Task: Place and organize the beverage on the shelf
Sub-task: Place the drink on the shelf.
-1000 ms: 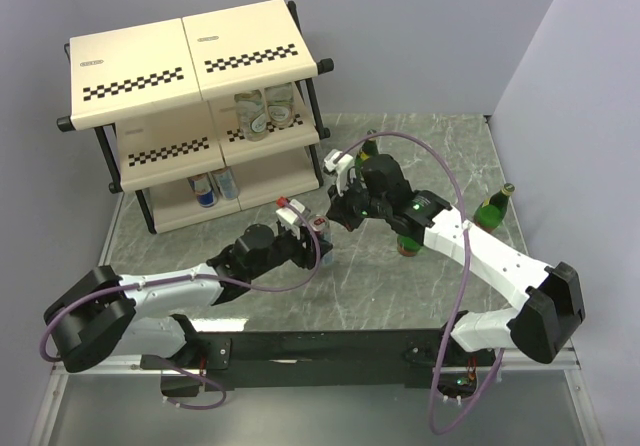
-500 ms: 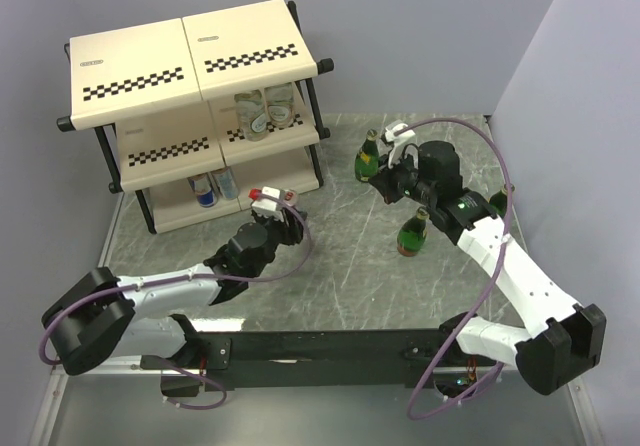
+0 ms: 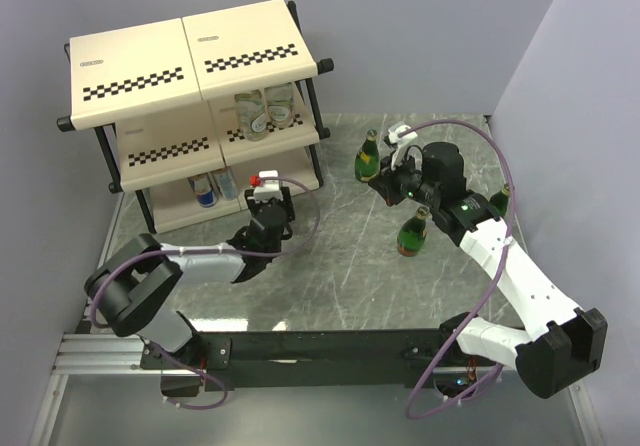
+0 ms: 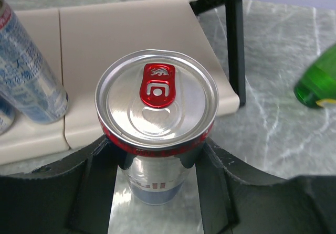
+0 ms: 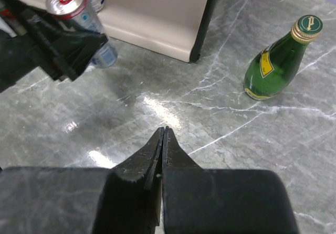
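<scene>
Left gripper has a can clamped upright, black fingers pressed on either side of its body, jaws spread to the can's width. Lovely look at it from the wrist: silver lid, red pull tab, red band under the rim, blue-and-silver body below. It sits at the front edge of the shelf's bottom tier, right end, just left of the black post (whether its base touches the table I cannot tell). Two more cans stand on that bottom tier, toward the middle. Up on the middle tier, right panel, two clear bottles stand side by side; the top tier shows cream panels and checkered strips. The shelf fills the table's far left corner. Over to the right gripper: fingers pinched fully together, nothing between them, hanging above the table. Three green bottles with gold caps stand upright on the table, one toward the far edge, one mid-right, one by the right edge partly behind the arm.
</scene>
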`<state>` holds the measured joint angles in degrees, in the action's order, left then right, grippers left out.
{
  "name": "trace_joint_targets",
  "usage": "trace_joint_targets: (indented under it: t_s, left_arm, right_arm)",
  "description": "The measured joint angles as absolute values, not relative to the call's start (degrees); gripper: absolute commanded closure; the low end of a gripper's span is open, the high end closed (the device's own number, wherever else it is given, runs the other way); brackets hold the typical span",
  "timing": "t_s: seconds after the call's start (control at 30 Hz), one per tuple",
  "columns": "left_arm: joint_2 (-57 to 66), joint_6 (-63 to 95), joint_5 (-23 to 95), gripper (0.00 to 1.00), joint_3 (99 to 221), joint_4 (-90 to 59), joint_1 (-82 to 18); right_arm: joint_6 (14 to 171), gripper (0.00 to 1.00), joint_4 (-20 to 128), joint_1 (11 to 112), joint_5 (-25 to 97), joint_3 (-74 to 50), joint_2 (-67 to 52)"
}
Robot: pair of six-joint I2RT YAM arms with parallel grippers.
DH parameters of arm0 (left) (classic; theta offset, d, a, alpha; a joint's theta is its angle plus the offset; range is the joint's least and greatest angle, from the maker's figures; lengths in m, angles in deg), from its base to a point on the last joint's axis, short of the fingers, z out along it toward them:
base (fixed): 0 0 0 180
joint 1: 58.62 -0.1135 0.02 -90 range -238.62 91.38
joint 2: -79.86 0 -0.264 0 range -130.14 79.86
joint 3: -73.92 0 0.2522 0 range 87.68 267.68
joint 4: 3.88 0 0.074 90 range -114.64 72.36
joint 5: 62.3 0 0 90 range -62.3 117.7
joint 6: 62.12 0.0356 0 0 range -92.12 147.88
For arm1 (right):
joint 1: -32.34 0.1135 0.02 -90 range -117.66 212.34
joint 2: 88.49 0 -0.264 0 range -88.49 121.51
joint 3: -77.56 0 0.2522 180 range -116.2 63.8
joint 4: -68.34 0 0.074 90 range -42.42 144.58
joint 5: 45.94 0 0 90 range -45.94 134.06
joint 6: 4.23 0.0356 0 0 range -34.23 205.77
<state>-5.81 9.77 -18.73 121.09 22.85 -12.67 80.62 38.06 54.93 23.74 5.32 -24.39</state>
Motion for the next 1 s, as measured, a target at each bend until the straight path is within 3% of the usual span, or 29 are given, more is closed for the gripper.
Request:
trace_joint_targets:
  t_s: [1.0]
  left_arm:
    - [-17.94, 11.1, -17.59, 1.0, 129.55, 28.21, -23.62]
  right_arm:
    - [81.67, 1.0, 38.09, 53.05, 20.61, 5.32, -25.36]
